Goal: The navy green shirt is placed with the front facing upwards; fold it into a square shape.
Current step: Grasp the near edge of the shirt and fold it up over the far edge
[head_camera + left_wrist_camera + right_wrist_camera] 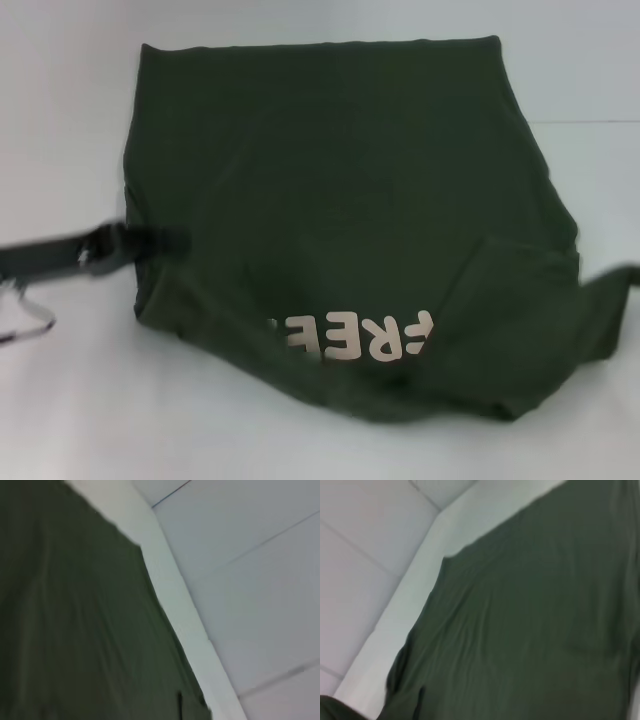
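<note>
The left gripper [150,243] reaches in from the left side of the table [70,400] and meets the left edge of the navy green shirt [340,200] about halfway along its side. Its dark arm trails away behind it toward the table's left border. The cloth bunches right at its tip, but I cannot tell whether its fingers are spread or pinched on the fabric.

Just past that gripper, to its right, the shirt covers the middle of the white table. It lies as a broad dark mass, its far edge straight and flat, its near part rumpled and doubled over. Cream letters [370,338] run along the near fold, reading upside down from where the robot stands.

Farther right, the cloth is drawn out into a stretched point toward the table's right border, where the right gripper [628,275] sits at the very tip of it. Its fingers are closed on the cloth.

Both wrist views show only green fabric [75,630] [530,620] against the pale table.
</note>
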You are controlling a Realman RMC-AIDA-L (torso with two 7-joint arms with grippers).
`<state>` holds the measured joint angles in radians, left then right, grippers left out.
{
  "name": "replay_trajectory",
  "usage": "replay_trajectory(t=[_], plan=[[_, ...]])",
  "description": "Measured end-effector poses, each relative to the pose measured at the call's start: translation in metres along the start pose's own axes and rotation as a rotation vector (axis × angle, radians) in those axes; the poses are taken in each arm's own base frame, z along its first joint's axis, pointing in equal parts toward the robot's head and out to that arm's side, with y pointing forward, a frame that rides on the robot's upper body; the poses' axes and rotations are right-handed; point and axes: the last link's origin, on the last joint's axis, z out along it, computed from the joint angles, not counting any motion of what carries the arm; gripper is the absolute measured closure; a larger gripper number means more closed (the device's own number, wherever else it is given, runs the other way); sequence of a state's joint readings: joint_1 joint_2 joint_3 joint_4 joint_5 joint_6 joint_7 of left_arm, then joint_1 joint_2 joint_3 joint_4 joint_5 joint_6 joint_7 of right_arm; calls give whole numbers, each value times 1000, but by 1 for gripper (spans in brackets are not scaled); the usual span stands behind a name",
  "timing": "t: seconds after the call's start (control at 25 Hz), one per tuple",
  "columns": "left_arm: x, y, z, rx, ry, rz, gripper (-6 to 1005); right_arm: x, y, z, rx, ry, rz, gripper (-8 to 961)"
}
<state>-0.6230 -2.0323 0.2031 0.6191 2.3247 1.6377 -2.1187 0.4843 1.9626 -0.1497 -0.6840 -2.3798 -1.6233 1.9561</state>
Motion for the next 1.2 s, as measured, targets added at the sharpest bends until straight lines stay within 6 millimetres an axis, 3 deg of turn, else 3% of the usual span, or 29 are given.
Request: replay_trajectory(t=[0.28,0.68,0.96,1.2], plan=[[52,6,38,81,124,93,970,-46,4,38,69,-58,-90,929],[92,0,50,185,348,168,970,-98,18,96,197,-120,-231,928],[101,-4,63,246,446,195,971,-116,28,124,248,-185,-268,927],[94,-15,75,330,478,189,971,-115,27,135,275,-241,-269,927]])
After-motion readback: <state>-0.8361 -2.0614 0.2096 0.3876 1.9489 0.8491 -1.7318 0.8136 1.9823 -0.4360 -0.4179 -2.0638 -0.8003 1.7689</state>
